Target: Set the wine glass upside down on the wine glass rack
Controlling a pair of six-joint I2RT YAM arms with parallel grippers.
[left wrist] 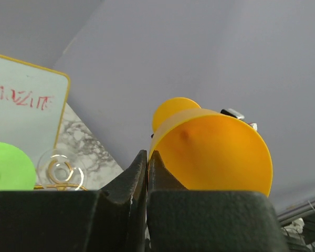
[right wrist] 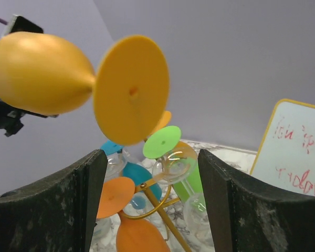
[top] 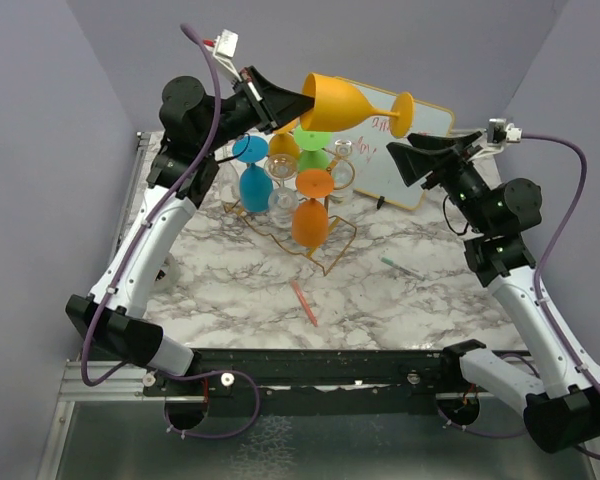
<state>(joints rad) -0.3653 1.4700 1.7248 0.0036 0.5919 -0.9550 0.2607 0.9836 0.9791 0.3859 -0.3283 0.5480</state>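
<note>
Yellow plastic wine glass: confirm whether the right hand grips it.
No: the right hand stands wide open, its fingers not closed on the yellow plastic wine glass.

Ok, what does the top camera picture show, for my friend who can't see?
The left gripper holds a yellow glass sideways in the air above a gold rack of upside-down coloured glasses. The right gripper is open beside the glass's foot.
</note>
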